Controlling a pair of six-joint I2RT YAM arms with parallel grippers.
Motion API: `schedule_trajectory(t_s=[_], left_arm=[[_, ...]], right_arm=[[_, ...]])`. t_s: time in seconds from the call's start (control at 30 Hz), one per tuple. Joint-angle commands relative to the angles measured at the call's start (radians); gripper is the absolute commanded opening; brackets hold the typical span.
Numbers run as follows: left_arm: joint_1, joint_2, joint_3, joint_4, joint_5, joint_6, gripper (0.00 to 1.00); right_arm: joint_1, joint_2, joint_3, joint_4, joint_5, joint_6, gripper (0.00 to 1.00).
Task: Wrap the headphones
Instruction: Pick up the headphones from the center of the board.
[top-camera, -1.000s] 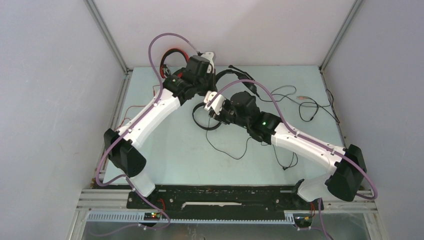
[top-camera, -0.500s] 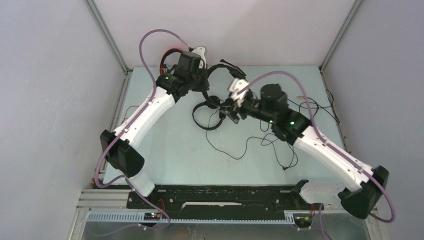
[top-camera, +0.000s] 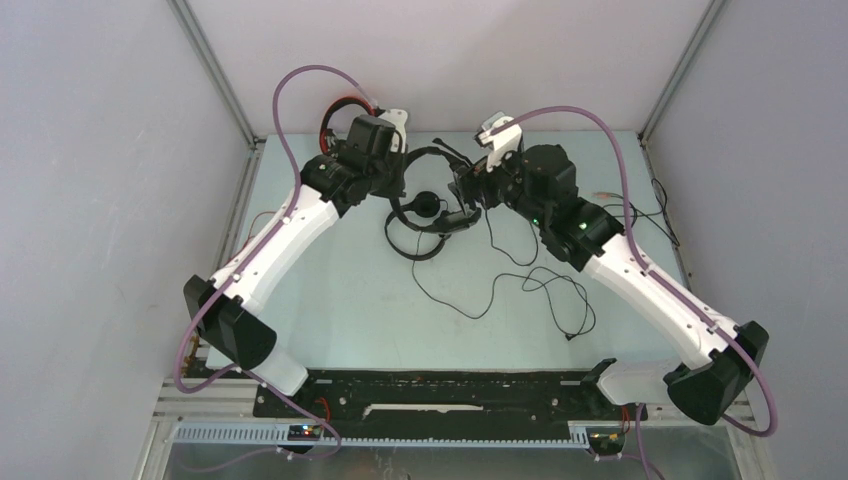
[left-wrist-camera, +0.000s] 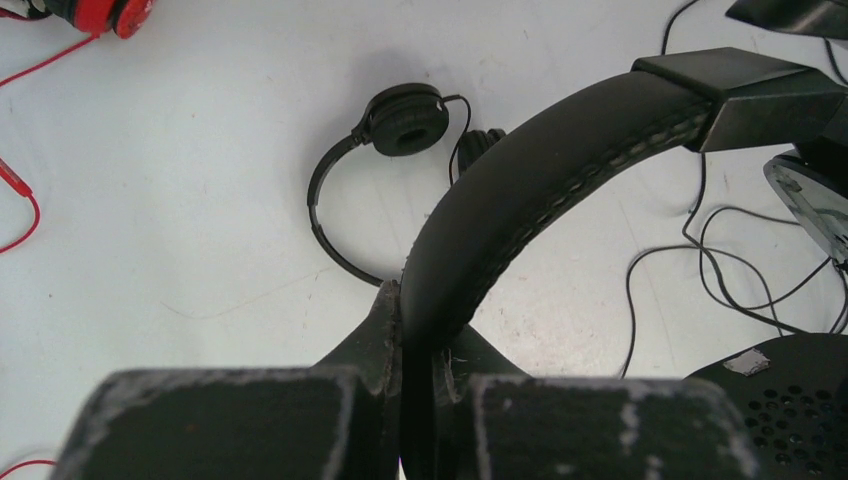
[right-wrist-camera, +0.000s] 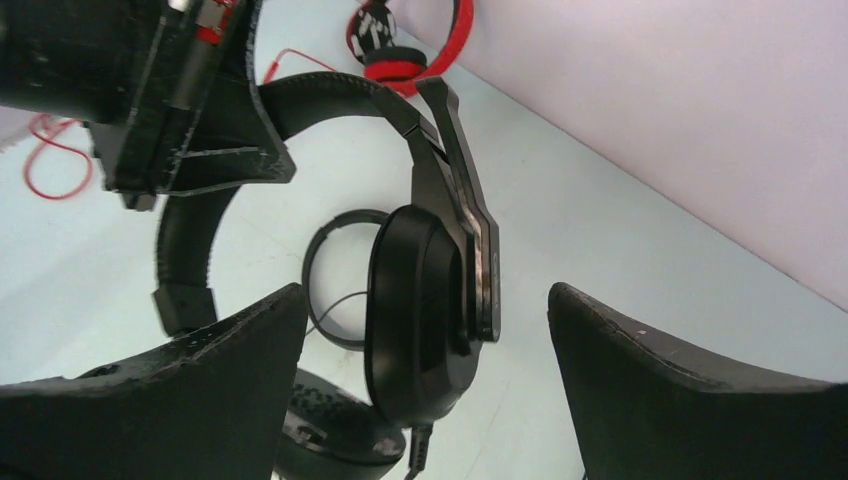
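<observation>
My left gripper (left-wrist-camera: 418, 300) is shut on the padded band of a large black headphones set (left-wrist-camera: 540, 170), holding it above the table (top-camera: 330, 290). One of its ear cups (right-wrist-camera: 420, 300) hangs between the fingers of my right gripper (right-wrist-camera: 425, 290), which is open, with a gap on both sides. From above, the left gripper (top-camera: 392, 178) and right gripper (top-camera: 467, 190) face each other across the headset (top-camera: 425, 205). A smaller black headset (left-wrist-camera: 405, 120) lies flat on the table. The red headphones (right-wrist-camera: 420, 50) rest by the back wall.
Thin black cable (top-camera: 480, 300) trails in loops over the middle of the table. More tangled black cable (top-camera: 620, 215) lies at the right. A red cable (left-wrist-camera: 20, 190) runs along the left side. Metal frame posts (top-camera: 215, 75) stand at the back corners.
My right gripper has opened wide and swung away from the table's middle toward the back, beside the raised ear cup. The left gripper has shifted slightly left with the headset.
</observation>
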Motion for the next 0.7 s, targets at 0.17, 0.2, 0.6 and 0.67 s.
schedule_trajectory(t_s=[0.17, 0.2, 0.6, 0.67], left_arm=[[-0.018, -0.068, -0.015, -0.004, 0.042, 0.010, 0.00], [-0.018, -0.071, -0.024, 0.002, 0.055, 0.006, 0.00], [-0.018, -0.103, -0.031, -0.002, 0.168, -0.067, 0.12], [-0.017, -0.108, -0.027, -0.003, 0.169, -0.079, 0.20]], right_arm=[[0.034, 0.084, 0.053, -0.045, 0.140, -0.090, 0.84], [0.036, 0.093, 0.053, -0.051, 0.138, -0.093, 0.81], [0.045, 0.050, -0.016, -0.047, 0.132, -0.124, 0.11], [0.046, 0.035, -0.033, -0.032, 0.119, -0.123, 0.03]])
